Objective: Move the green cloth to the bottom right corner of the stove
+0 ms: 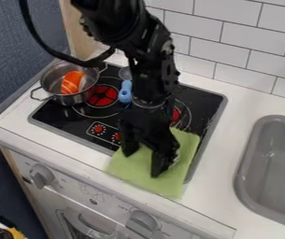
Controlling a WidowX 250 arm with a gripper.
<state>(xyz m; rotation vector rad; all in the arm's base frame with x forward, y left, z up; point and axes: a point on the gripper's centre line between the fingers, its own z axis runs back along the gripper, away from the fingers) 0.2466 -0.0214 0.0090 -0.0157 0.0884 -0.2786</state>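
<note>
Green cloth (131, 171): beneath the pincer (144, 162), across the stove's (63, 117) front right corner and onto the desk (245, 100).
Pincer: fingers apart, over the cloth; contact unclear.

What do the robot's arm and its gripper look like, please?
The arm is black and slightly shiny, made of bulky jointed segments with small bolt-like details. A thick black cable curves out beside it. The gripper is also black, with two dark, angular fingers.
</note>
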